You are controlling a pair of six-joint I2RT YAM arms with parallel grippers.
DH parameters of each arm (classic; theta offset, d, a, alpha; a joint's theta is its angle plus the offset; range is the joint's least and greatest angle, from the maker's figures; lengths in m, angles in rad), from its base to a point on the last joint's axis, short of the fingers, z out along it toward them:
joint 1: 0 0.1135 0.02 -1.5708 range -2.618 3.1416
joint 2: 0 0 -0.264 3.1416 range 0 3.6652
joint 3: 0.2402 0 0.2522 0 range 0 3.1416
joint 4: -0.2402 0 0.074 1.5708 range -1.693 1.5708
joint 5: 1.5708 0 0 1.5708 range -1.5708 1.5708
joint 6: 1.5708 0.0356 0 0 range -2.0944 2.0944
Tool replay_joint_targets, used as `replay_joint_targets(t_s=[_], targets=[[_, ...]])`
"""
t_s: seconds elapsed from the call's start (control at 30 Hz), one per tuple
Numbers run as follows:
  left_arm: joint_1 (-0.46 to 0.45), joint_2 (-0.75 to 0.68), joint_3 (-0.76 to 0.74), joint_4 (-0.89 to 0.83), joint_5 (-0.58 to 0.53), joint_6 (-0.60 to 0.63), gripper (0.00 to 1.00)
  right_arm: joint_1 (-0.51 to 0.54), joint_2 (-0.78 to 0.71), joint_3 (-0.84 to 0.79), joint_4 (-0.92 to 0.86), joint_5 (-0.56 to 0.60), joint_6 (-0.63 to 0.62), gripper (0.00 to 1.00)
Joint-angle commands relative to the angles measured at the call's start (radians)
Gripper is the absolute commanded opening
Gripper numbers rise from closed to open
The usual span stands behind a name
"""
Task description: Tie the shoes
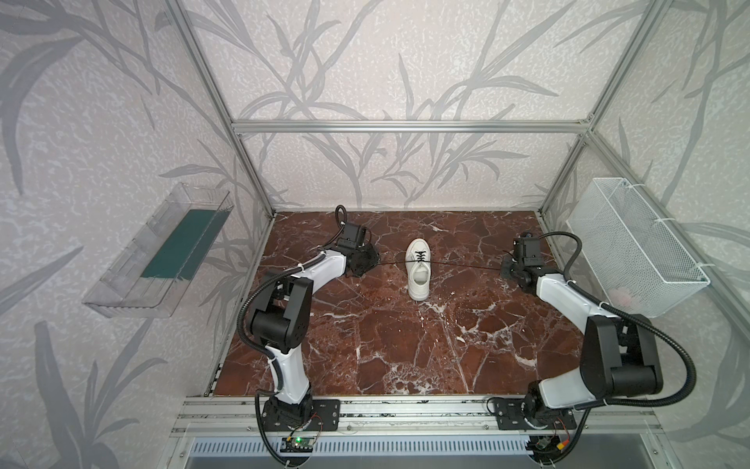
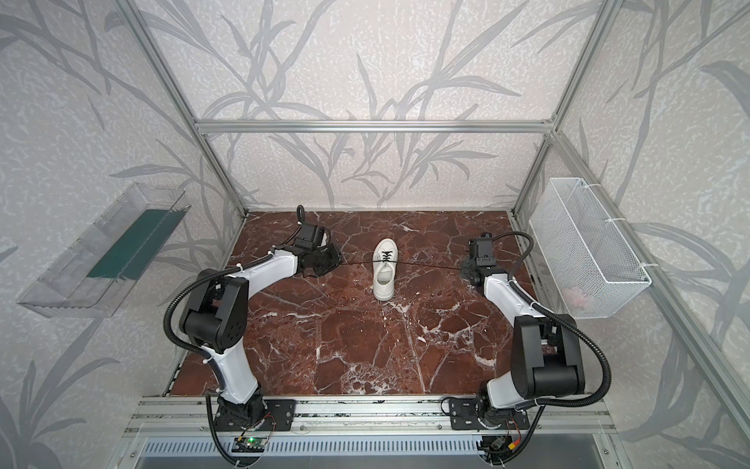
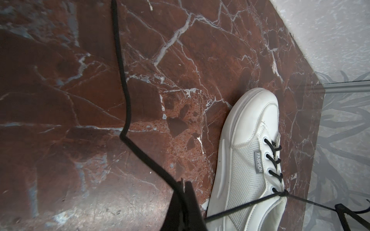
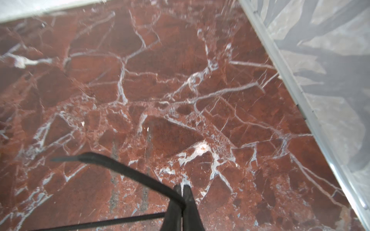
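In both top views the left gripper (image 1: 367, 260) and right gripper (image 1: 507, 268) are dark shapes whose fingertips cannot be made out, and the thin black laces (image 1: 458, 266) show only as a hairline stretched between them across the white sneaker (image 1: 419, 270). The wrist views settle it: the left gripper (image 3: 185, 187) has its jaws pressed together on a lace, one strand running taut to the top eyelets and the loose tail (image 3: 124, 80) kinked away over the marble table (image 3: 60, 100); only the tips show, the rest being cut off by the frame edge. The right gripper (image 4: 182, 189) is likewise pinched tight on a lace, whose free end (image 4: 112, 162) curls out blurred, and the sneaker is outside that picture. The sneaker stands on the table (image 1: 406, 345) near its middle, toe toward 12 o'clock, heel toward 6, with the left gripper at its 9 o'clock and the right at its 3 o'clock, both well apart from it. A grey tab beside the eyelets (image 3: 258, 162) reads "FASHION". The sneaker's far side and heel are cut off in the left wrist view. A white wire basket (image 1: 633, 243) at the right wall holds something pale and pinkish, too faint to identify; a clear plastic tray (image 1: 162, 251) hangs at the left wall.
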Motion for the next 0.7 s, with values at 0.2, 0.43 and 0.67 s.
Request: replay_joint_targets(t_s=[0.2, 0.43, 0.67], targets=[[0.011, 0.008, -0.008, -0.014, -0.027, 0.029, 0.00, -0.033, 0.026, 0.056, -0.058, -0.016, 0.000, 0.00], [0.005, 0.002, 0.003, -0.014, -0.009, 0.026, 0.00, -0.040, 0.025, 0.072, -0.055, -0.167, -0.013, 0.00], [-0.022, -0.065, 0.043, -0.039, -0.022, 0.015, 0.37, -0.022, 0.027, 0.133, -0.035, -0.359, -0.016, 0.00]])
